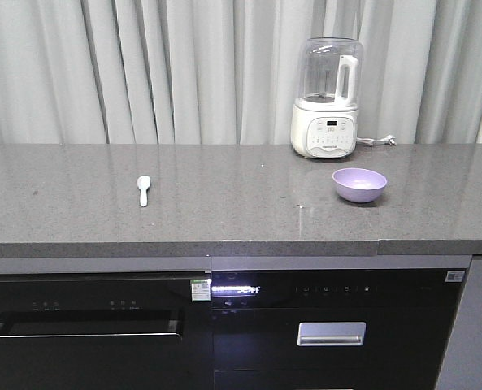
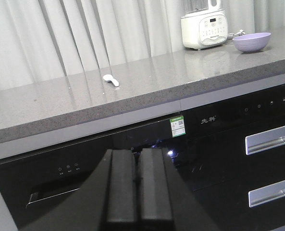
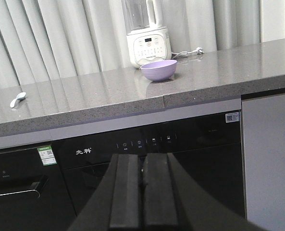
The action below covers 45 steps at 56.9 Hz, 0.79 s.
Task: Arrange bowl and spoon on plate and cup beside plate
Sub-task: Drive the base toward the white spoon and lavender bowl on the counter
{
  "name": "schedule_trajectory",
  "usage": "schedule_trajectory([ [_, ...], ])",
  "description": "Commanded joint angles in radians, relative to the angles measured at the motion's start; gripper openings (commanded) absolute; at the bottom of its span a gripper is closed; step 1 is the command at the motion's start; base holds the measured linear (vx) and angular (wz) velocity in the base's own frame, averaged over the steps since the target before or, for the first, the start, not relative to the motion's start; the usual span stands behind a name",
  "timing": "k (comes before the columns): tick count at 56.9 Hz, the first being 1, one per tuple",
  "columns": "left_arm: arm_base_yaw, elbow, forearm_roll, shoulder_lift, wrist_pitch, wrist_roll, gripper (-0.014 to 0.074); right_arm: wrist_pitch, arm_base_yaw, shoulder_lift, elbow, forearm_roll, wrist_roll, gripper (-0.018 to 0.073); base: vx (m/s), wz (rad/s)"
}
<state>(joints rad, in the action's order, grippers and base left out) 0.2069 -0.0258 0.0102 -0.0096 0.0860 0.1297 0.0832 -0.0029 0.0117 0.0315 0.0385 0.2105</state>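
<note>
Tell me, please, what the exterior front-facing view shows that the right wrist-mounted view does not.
Only the front view shows the silver drawer handle and the whole clear jar of the white blender. Only the right wrist view shows the right gripper, its black fingers pressed together with nothing between them. Both show the small white spoon and the round lavender plastic bowl lying well apart on the grey stone counter. Neither view shows a plate or cup.
</note>
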Motion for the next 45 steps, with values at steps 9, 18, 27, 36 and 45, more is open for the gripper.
schedule_trajectory([
  [9, 0.003, 0.025, -0.002, -0.017, -0.079, -0.002, -0.0006, -0.089, -0.006, 0.004, 0.003, 0.010, -0.003, -0.0009, 0.00, 0.00],
  [18, 0.003, 0.025, -0.002, -0.017, -0.079, -0.002, -0.0006, -0.089, -0.006, 0.004, 0.003, 0.010, -0.003, -0.0009, 0.00, 0.00],
  [27, 0.003, 0.025, -0.002, -0.017, -0.079, -0.002, -0.0006, -0.089, -0.006, 0.004, 0.003, 0.010, -0.003, -0.0009, 0.00, 0.00],
  [36, 0.003, 0.025, -0.002, -0.017, -0.079, -0.002, -0.0006, -0.089, -0.006, 0.004, 0.003, 0.010, -0.003, -0.0009, 0.00, -0.01],
  [45, 0.003, 0.025, -0.002, -0.017, -0.079, -0.002, -0.0006, -0.089, -0.006, 0.004, 0.003, 0.010, -0.003, -0.0009, 0.02, -0.09],
])
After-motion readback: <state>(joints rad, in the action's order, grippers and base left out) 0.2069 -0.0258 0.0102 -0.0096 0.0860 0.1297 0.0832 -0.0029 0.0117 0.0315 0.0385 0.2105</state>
